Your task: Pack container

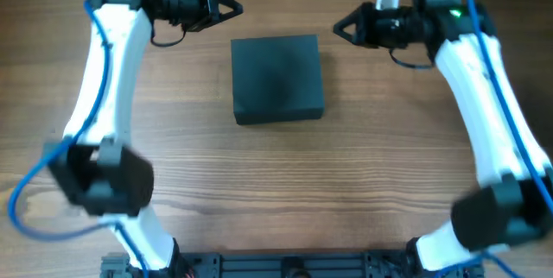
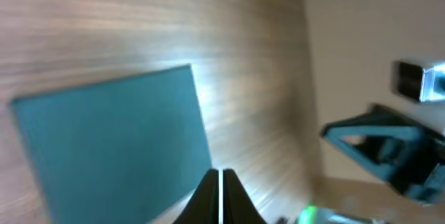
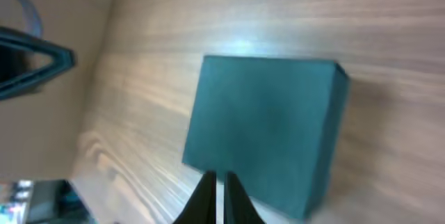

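Currently the shut container [image 1: 277, 78] is sitting at upper centre of the table [image 1: 276, 183], with the left gripper [image 1: 235, 7] and right gripper [image 1: 337, 26] hovering either side, fingers closed together and holding nothing, so prying its lid is probably risking shoving the box away.

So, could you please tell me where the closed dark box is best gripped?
Probably press its side walls between the left gripper and right gripper, one from each side: the container lies flat, closed, and looks too broad for one gripper's opening.
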Robot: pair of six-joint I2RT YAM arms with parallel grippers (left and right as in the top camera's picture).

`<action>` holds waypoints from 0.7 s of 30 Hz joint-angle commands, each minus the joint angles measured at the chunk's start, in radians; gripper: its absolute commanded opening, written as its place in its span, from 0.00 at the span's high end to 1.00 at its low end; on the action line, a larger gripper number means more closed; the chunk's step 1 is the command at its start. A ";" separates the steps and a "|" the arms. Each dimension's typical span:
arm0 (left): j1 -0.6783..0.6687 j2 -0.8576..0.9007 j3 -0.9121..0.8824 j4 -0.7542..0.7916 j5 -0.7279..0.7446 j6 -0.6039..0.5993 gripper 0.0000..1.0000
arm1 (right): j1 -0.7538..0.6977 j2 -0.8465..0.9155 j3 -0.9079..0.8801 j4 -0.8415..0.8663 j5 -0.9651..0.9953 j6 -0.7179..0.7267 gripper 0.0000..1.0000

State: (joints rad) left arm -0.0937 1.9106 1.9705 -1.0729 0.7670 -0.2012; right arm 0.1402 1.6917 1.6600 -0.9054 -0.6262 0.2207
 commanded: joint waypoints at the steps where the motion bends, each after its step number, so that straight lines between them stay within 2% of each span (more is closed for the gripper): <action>1: -0.104 -0.047 0.006 -0.114 -0.262 0.097 0.94 | 0.046 -0.034 0.005 -0.087 0.193 -0.039 0.96; 2: -0.149 -0.030 0.001 -0.161 -0.362 0.098 0.95 | 0.067 -0.022 -0.008 -0.113 0.193 -0.050 0.96; 4: -0.186 -0.014 -0.024 -0.179 -0.428 0.099 0.96 | 0.092 0.001 -0.036 -0.120 0.193 -0.064 0.96; 11: -0.210 0.041 -0.197 -0.100 -0.448 0.115 0.95 | 0.174 0.124 -0.153 -0.099 0.177 -0.100 0.96; 21: -0.210 0.123 -0.339 -0.027 -0.470 0.116 0.94 | 0.208 0.298 -0.164 -0.040 0.224 -0.116 0.96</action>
State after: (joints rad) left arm -0.3065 2.0064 1.6794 -1.1164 0.3157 -0.1085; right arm 0.3462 1.9209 1.4963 -0.9558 -0.4408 0.1253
